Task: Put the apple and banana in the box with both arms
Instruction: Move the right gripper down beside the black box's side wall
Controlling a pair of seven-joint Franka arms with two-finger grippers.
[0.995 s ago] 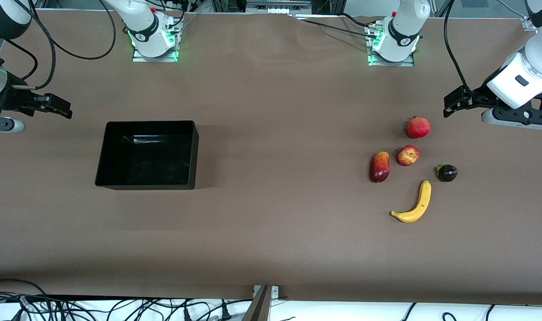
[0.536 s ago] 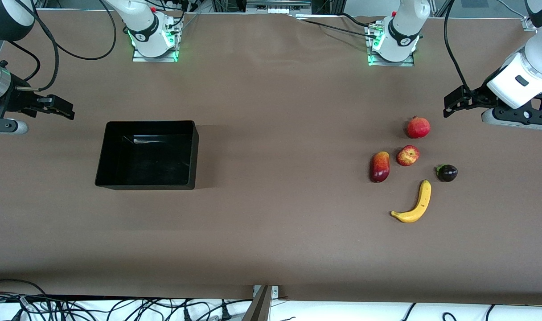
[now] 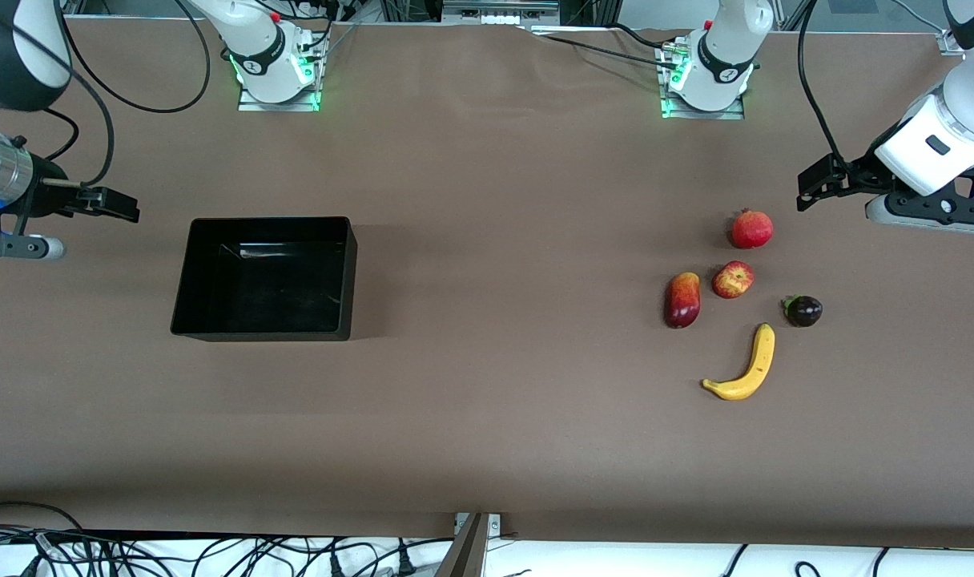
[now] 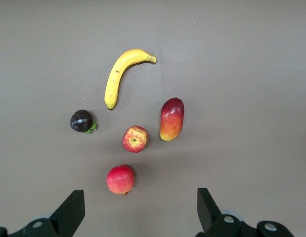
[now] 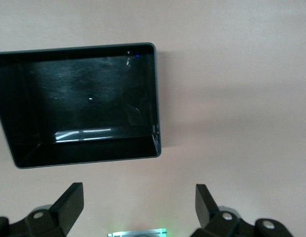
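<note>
left gripper point(image 3: 807, 192): fingers spread wide, holding nothing, in the air over bare table at the left arm's end, beside the fruit group. its fingertips point(image 4: 73, 210) show well apart in the left wrist view.

right gripper point(image 3: 122, 210): fingers spread wide, holding nothing, in the air over bare table at the right arm's end, beside the box. fingertips point(image 5: 71, 197) well apart in the right wrist view.

box point(image 3: 191, 272): glossy black, open top, low walls, nothing inside; on the table toward the right arm's end. also seen from above at point(image 5: 156, 98).

apple point(image 3: 733, 280): red with yellow patches, on the table toward the left arm's end, in the middle of the fruit group; touching nothing. also point(image 4: 135, 138).

banana point(image 3: 747, 367): yellow, curved, lying flat; nearest of the fruits to the front camera. also point(image 4: 118, 74).

mango point(image 3: 682, 299): dark red and orange, just beside the apple.

plain red round fruit point(image 3: 751, 229): farther from the front camera than the apple.

small dark purple fruit point(image 3: 803, 310): green stem cap, near the banana's upper end.

table point(image 3: 503, 240): brown covering.
</note>
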